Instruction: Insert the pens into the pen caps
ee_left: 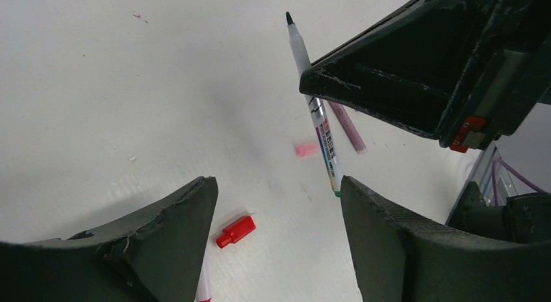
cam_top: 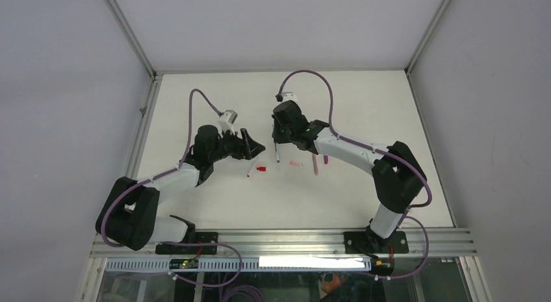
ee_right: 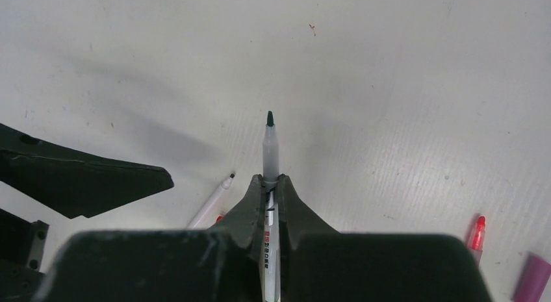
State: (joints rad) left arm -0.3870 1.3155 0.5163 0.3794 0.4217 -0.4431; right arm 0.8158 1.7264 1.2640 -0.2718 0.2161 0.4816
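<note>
White tabletop (cam_top: 214, 94) first, with the left arm (cam_top: 166, 180) and right arm (cam_top: 351, 148) reaching in from the near edge toward its middle.

Right gripper (ee_right: 270, 185): clamped tight on a slim white-barrelled marker pen with a dark green tip (ee_right: 270, 149), bare nib poking out beyond the fingertips. Held that way, probably, to leave the writing end free for a cap.

Left gripper (ee_left: 278, 191): jaws well apart, nothing between them, hovering well above the table just beside the held pen. Poised, by the look of it, to fetch a cap.

Flat on the table beyond the held pen, a long magenta pen (ee_left: 347, 128). Nearer, at the bottom edge of the left wrist view, a white pen with a red end (ee_left: 203, 289), mostly hidden by the left-hand finger.

Smallest last. Below the open jaws, nearer the left-hand finger, a short red plastic cap (ee_left: 236, 230) on its side, just beside the red-ended pen. Farther out, a pale pink cap (ee_left: 305, 149), near the magenta pen but apart from it.

No green cap visible in any view, so no sure match for the held nib. Nothing lying across the way down to the red cap. Close quarters between the two grippers, though: some risk of knocking the held pen.
</note>
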